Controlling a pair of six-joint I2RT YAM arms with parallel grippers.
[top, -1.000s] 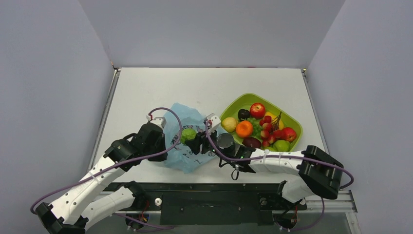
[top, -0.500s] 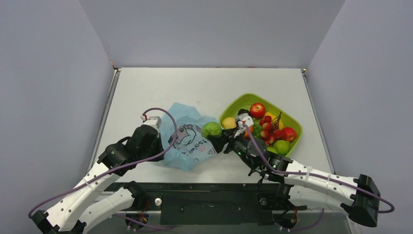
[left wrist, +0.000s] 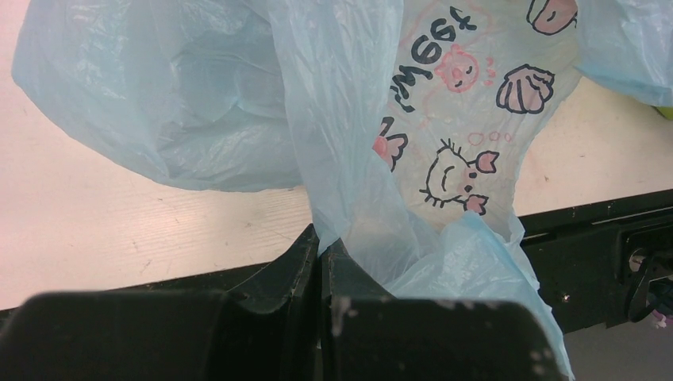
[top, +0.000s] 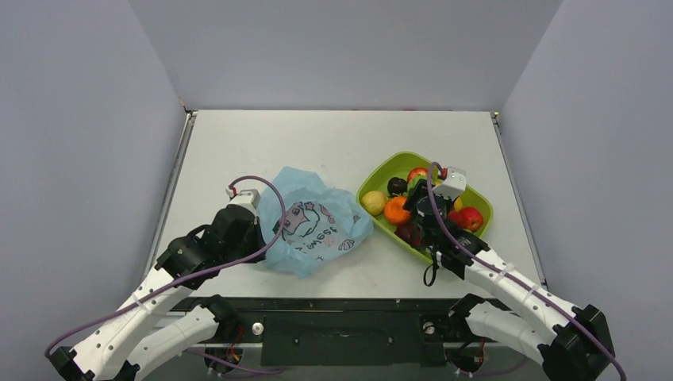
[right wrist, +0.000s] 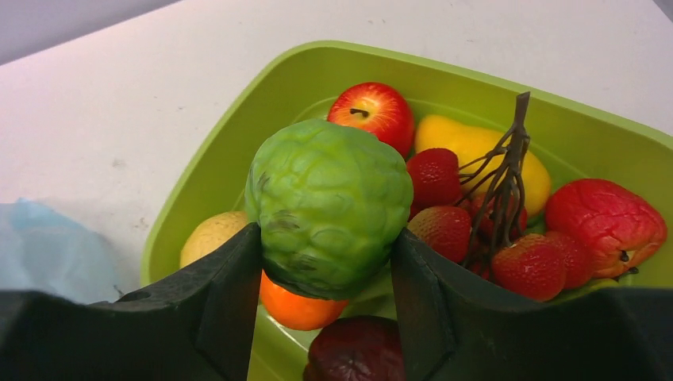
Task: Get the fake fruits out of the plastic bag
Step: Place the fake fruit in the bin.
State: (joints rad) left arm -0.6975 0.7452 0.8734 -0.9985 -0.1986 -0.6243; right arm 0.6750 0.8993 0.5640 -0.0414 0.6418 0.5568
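Right claw [right wrist: 321, 246]: spread to the width of the bumpy light-green ball [right wrist: 328, 190], clamping it from both sides.
Ball: between the fingers, over the green tray [right wrist: 208, 159], with the orange [right wrist: 295, 311] directly beneath.
Left claw [left wrist: 320, 252]: closed to a slit, pinching a fold of the plastic bag [left wrist: 452, 119].
Bag: spread ahead of that claw on the table [left wrist: 95, 230].

The white table [top: 333, 143] carries the plastic bag [top: 313, 226] beside a green tray [top: 379, 169].

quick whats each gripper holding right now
left gripper: closed on the plastic bag
right gripper: closed on the bumpy light-green ball
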